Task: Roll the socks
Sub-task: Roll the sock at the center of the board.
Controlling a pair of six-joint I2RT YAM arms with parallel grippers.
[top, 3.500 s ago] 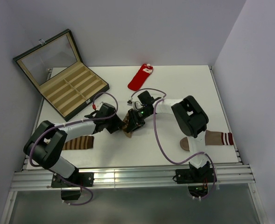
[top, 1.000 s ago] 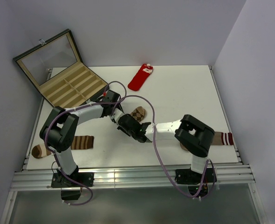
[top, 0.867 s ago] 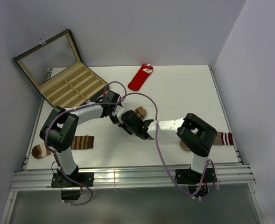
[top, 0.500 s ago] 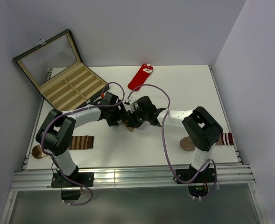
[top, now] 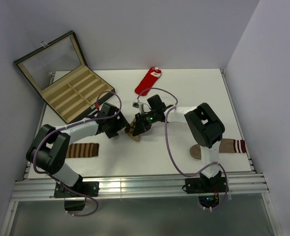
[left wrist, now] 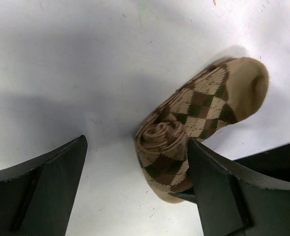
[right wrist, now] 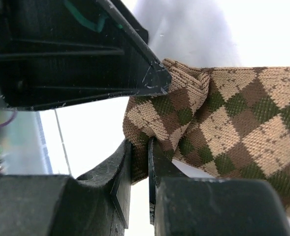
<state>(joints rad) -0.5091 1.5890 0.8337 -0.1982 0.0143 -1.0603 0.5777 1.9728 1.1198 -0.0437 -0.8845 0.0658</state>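
Left gripper (top: pixel 121 129) and right gripper (top: pixel 140 126) meet at a bunched-up tan-and-brown sock (top: pixel 134 133) around the middle of the table (top: pixel 194 93). Red sock (top: pixel 148 81) lies flat by the far edge. Open compartment case (top: pixel 78 93) sits at the far-left corner, striped sock (top: pixel 83 150) towards the near-left corner.

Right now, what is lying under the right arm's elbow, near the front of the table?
A tan-brown sock lies flat on the table. Its toe and striped cuff show on either side of the right arm; the sock's middle is hidden beneath the arm.
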